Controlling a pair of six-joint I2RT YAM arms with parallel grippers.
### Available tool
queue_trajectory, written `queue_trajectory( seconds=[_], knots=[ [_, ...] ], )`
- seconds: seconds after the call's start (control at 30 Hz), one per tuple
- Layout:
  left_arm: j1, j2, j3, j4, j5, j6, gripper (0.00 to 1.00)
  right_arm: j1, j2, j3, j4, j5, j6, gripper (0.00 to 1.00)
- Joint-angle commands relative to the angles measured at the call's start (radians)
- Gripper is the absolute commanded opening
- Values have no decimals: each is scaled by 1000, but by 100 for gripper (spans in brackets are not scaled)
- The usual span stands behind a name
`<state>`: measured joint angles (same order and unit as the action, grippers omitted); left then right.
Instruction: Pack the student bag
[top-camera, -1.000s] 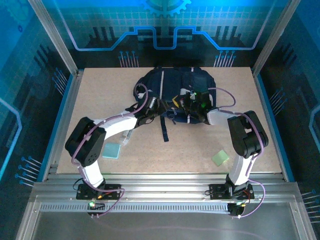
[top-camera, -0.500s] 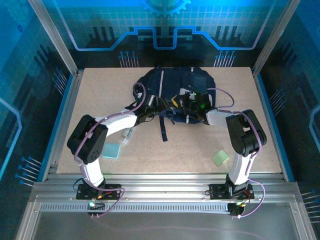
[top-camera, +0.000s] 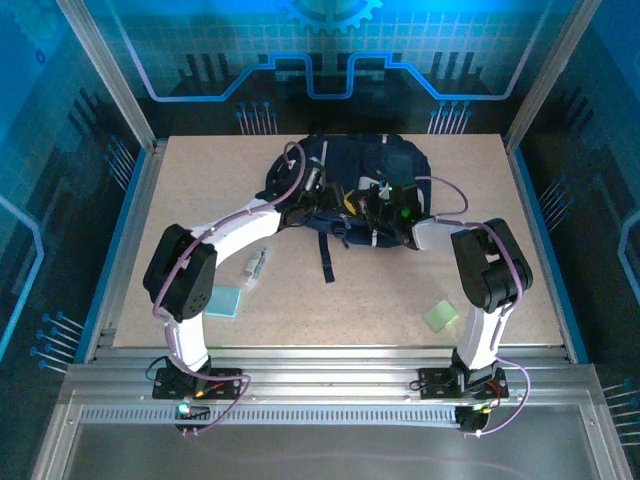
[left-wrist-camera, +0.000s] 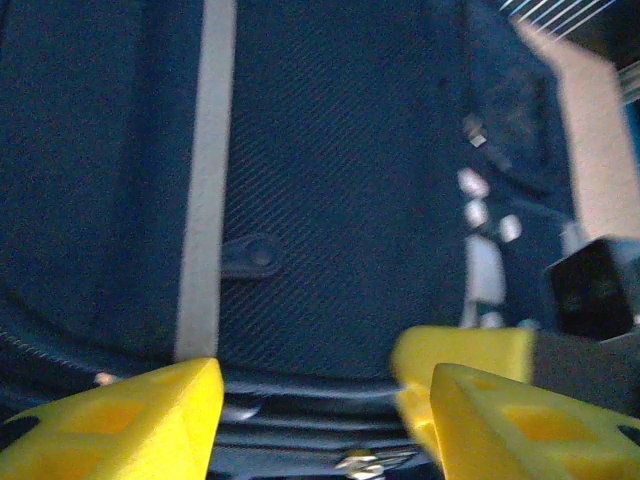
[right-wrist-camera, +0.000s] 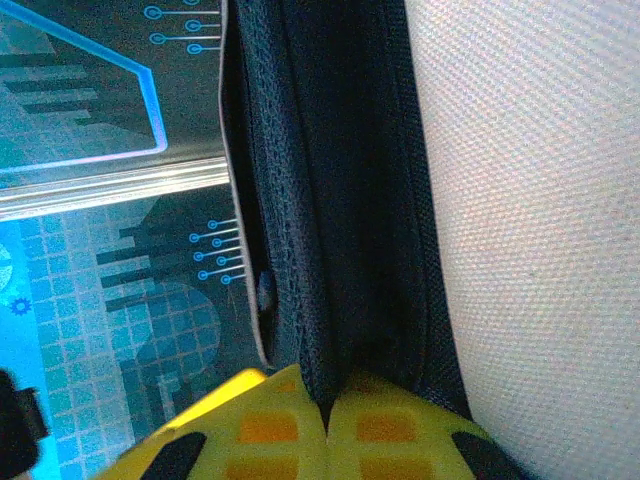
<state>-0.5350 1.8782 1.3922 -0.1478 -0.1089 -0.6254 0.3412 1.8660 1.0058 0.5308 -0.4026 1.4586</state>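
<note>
The student bag (top-camera: 352, 168) lies on the far middle of the table (top-camera: 190, 190), its near edge mostly in view between the grippers. Above the bag's navy front the left gripper (left-wrist-camera: 320, 400) stands parted and empty, its fingers cut off and blurred. At the bag's near edge the right gripper (right-wrist-camera: 328, 410) is pinched tight on a dark fabric fold.

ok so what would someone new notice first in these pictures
The big navy backpack sits at the far middle of the table, with both arms reaching onto it. The right gripper is shut on a fold of its fabric, while the left gripper hangs open above its front. Nearer the arms lie a pale blue square and a green square.
</note>
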Motion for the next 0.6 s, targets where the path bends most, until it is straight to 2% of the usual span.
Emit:
queue_trajectory(
  seconds=[0.0, 0.2, 0.57],
  knots=[
    [-8, 15, -26, -100, -32, 68, 59, 1, -1, 19, 102, -50, -14, 0],
    [-7, -32, -111, -76, -46, 56, 59, -1, 15, 28, 112, -56, -6, 0],
    [-11, -46, -47, -90, -76, 99, 61, 3, 11, 32, 103, -54, -15, 0]
  ],
)
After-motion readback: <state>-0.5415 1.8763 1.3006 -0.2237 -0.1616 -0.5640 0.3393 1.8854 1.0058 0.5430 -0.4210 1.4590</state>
